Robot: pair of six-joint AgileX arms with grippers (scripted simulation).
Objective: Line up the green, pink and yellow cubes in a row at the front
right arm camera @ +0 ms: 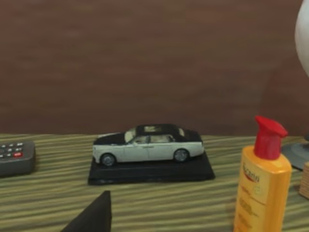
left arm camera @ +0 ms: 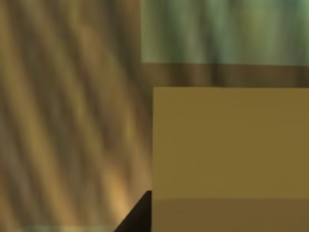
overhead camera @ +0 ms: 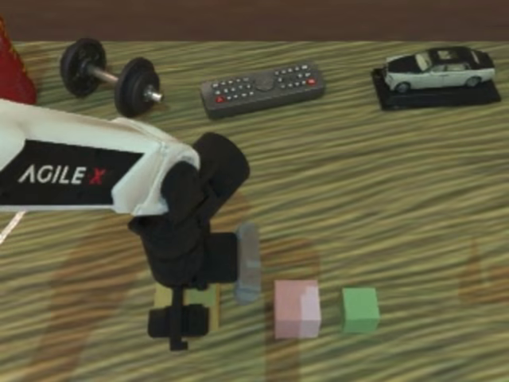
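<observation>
Sitting low over the yellow cube (overhead camera: 205,301), the left hand (overhead camera: 180,322) could knock it crooked (grip unclear) toward the pink cube (overhead camera: 297,308).

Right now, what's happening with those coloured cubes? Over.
Left end effector down over mustard yellow cube, grip unclear. Pale pink cube and bright green cube in row beside it. Right arm out of top view. Nothing blocking.

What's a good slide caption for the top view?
Left gripper over the yellow cube, beside pink cube and green cube.
</observation>
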